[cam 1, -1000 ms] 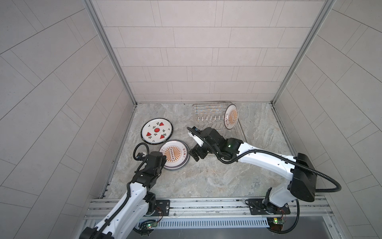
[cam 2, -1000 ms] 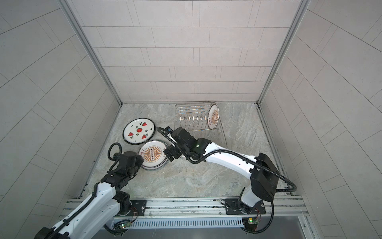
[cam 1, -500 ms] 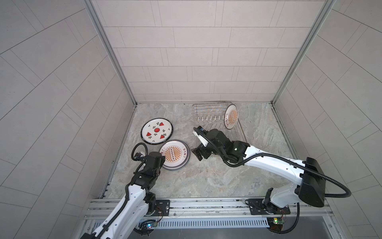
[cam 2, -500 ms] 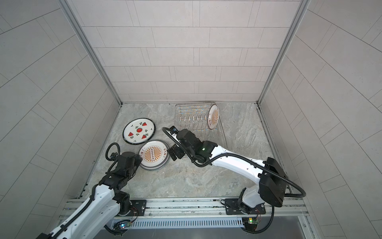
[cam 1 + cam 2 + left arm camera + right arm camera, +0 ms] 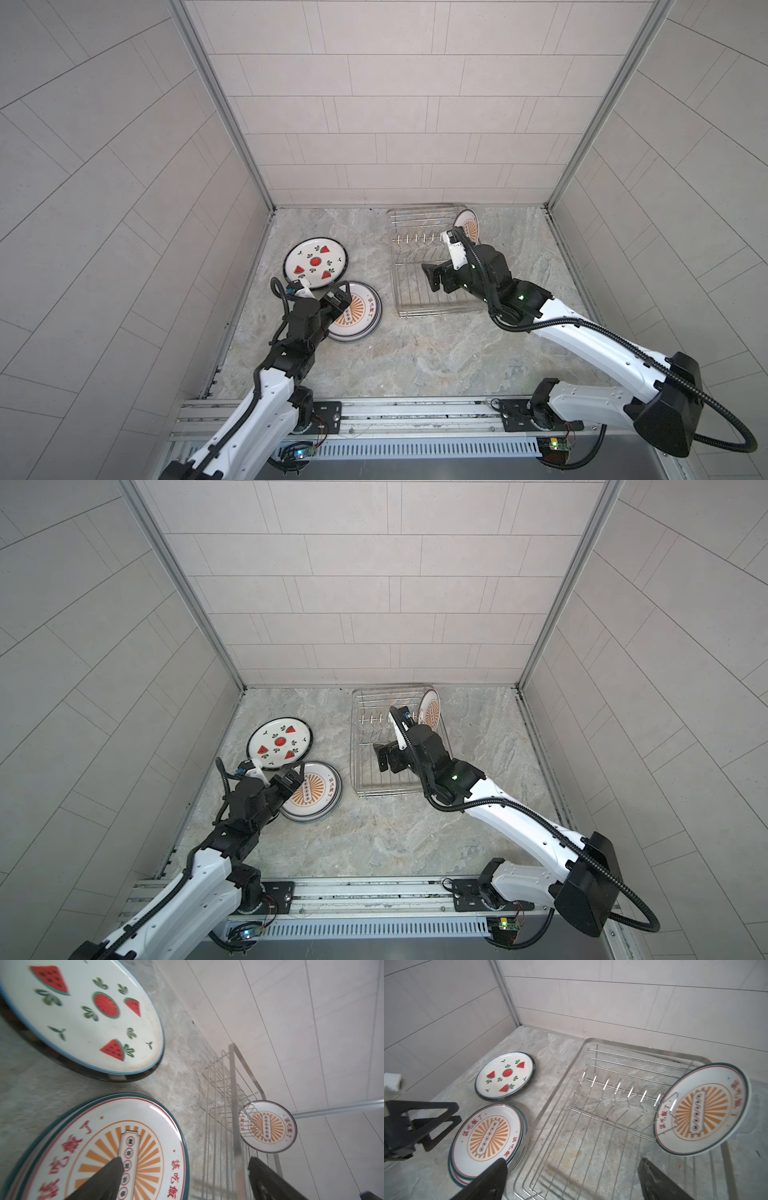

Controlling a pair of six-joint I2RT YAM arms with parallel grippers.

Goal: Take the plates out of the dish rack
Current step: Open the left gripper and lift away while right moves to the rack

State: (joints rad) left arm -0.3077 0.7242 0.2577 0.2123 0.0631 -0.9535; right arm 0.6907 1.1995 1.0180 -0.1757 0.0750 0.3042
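At nine o'clock on the table (image 5: 415, 353) the watermelon plates (image 5: 315, 262) lie flat, with the sunburst stack (image 5: 357, 311) just beside them toward five. The left gripper (image 5: 332, 303) hangs over that stack's left edge, jaws spread and empty. The dish rack (image 5: 392, 266) holds one thing only: a sunburst plate (image 5: 468, 224) standing on edge at its far right end, its face turned to nine. The right gripper (image 5: 436, 278), wide and empty, hovers over the rack's middle. The plate lies at its one o'clock, so the right arm looks nearer.

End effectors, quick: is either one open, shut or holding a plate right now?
Left end effector: open, empty, over the sunburst plate stack.
Right end effector: open, empty, over the dish rack.
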